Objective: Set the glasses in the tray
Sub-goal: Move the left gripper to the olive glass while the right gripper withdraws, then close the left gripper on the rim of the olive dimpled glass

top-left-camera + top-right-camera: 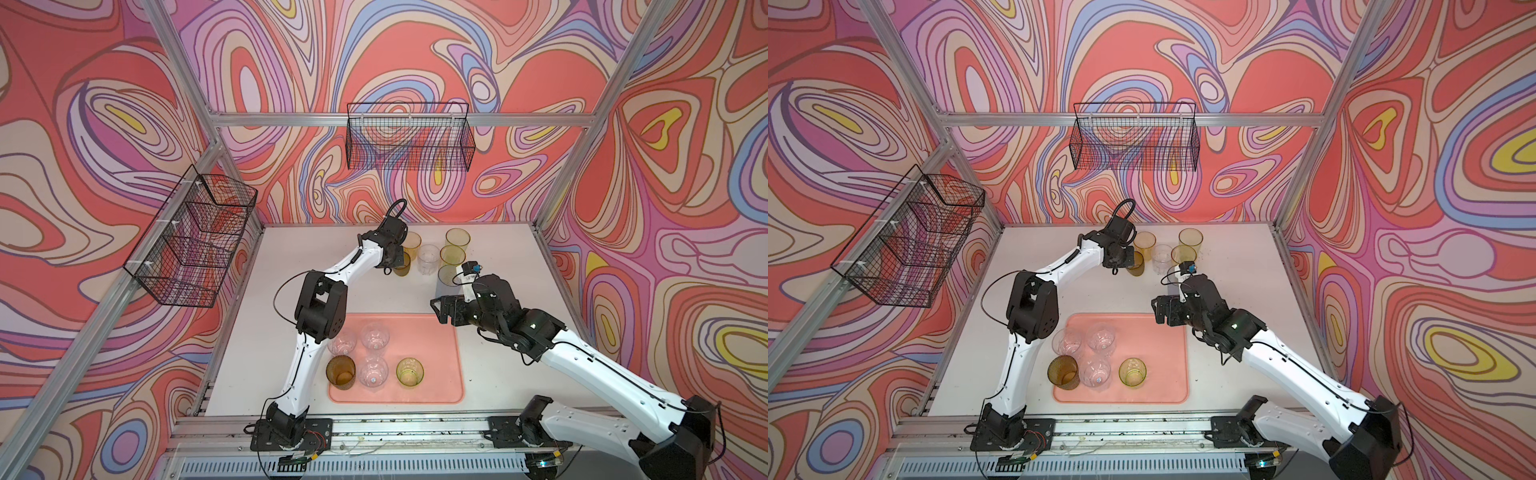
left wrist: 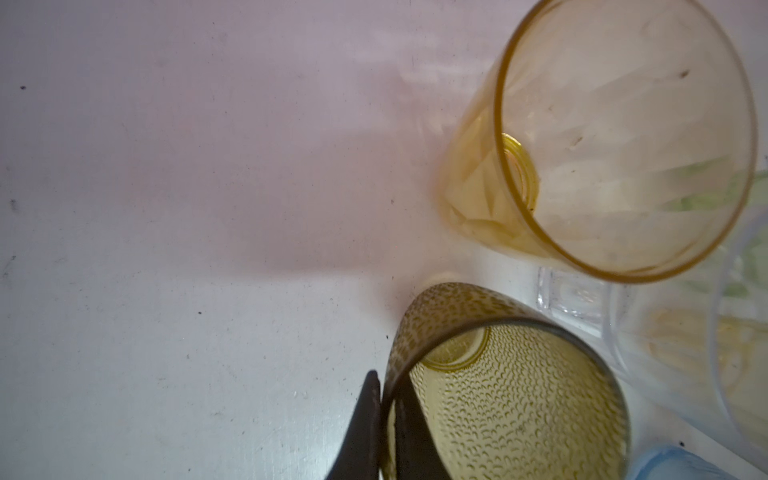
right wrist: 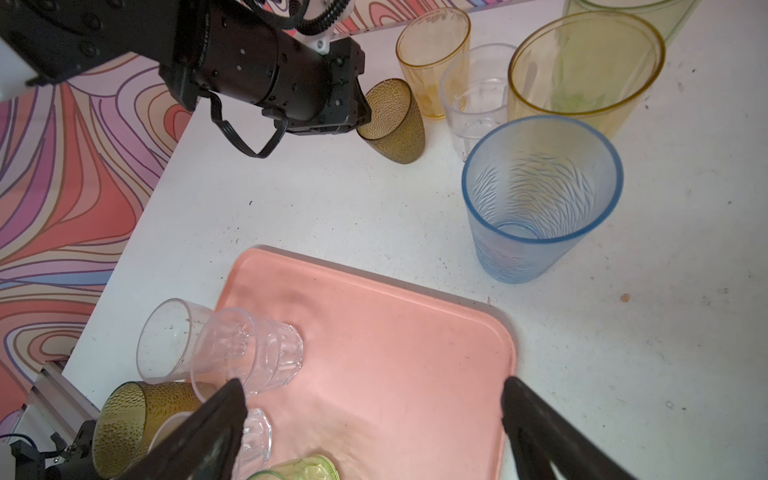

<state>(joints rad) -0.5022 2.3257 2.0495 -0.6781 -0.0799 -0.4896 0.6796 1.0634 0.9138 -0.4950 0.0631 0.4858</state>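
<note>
The left hand (image 2: 384, 380) is pinching the rim wall of the short brown-amber dimpled tumbler (image 2: 519, 399) from inside and out (the top views are hiding this behind the wrist). Likely light, stiff, grippy. It is sitting on the white bench (image 2: 166, 249), outside the salmon-pink tray (image 3: 415, 332), where the right hand (image 3: 370, 386) is hovering spread.

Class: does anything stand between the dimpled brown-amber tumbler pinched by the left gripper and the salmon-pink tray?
Nothing visible does. Only bare white table lies between the dimpled brown-amber plastic tumbler and the flat salmon-pink rectangular tray, whose right end is free. The open right gripper hangs above the tray's far edge.
</note>
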